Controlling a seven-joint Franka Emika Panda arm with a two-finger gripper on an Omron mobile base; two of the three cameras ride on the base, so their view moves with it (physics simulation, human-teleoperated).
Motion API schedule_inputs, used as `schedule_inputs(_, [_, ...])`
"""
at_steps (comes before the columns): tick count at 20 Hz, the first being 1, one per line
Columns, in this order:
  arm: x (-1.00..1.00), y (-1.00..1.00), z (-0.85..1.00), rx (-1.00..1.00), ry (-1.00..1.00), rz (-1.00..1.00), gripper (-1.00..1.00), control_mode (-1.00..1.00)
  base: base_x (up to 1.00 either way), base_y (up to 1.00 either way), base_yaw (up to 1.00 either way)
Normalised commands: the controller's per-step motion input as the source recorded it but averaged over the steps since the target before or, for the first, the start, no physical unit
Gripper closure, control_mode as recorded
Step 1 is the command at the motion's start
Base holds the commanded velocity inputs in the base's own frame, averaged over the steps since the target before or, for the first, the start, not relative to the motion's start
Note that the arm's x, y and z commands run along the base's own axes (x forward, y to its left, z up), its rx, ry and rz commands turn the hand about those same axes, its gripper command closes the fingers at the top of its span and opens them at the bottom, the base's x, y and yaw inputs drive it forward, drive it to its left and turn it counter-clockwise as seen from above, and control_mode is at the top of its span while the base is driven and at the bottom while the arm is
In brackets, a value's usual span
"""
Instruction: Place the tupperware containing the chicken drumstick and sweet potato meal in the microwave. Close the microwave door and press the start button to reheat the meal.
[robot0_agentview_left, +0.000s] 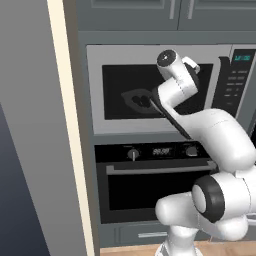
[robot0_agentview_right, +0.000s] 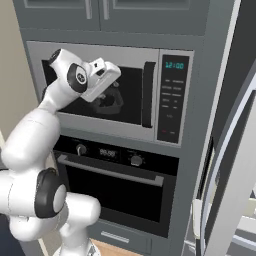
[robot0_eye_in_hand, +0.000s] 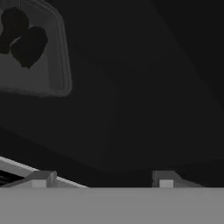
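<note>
1. Jaws stand apart and empty on your gripper (robot0_eye_in_hand: 102, 178), its two pale grey tips facing the dark glass.
2. Your microwave door (robot0_agentview_right: 100, 95) is a smooth grey steel frame around a wide dark window, with a black vertical bar handle (robot0_agentview_right: 148, 93).
3. Behind the glass, a rounded translucent tupperware (robot0_agentview_left: 138, 99) holds dark lumps of food inside the microwave (robot0_agentview_left: 165, 87).
4. Cyan digits (robot0_agentview_right: 174, 65) glow on the black side panel.

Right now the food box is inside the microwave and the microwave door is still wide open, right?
Not quite. The food box is inside the microwave, but the door is shut. In the right base view the box shows through the dark window.
</note>
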Motion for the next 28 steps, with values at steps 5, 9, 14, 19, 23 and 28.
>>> schedule_inputs(5, [-0.99,-0.01,-0.64,0.04,-0.48,0.00,-1.00,-1.00,0.00,0.00,0.00])
schedule_inputs(9, [-1.00,-0.08,-0.15,0.22,-0.50,0.00,-1.00,-1.00,0.00,0.00,0.00])
schedule_inputs(14, [-1.00,-0.27,0.10,0.52,-0.36,-0.02,-1.00,-1.00,0.00,0.00,0.00])
schedule_inputs(19, [-1.00,-0.36,0.11,0.68,-0.09,-0.16,-1.00,-1.00,0.00,0.00,0.00])
schedule_inputs(23, [-0.86,-0.29,0.24,0.70,0.00,-0.19,-1.00,-1.00,0.00,0.00,0.00])
schedule_inputs(28, [-0.48,-0.47,0.01,0.65,-0.03,-0.01,-1.00,-1.00,0.00,0.00,0.00])
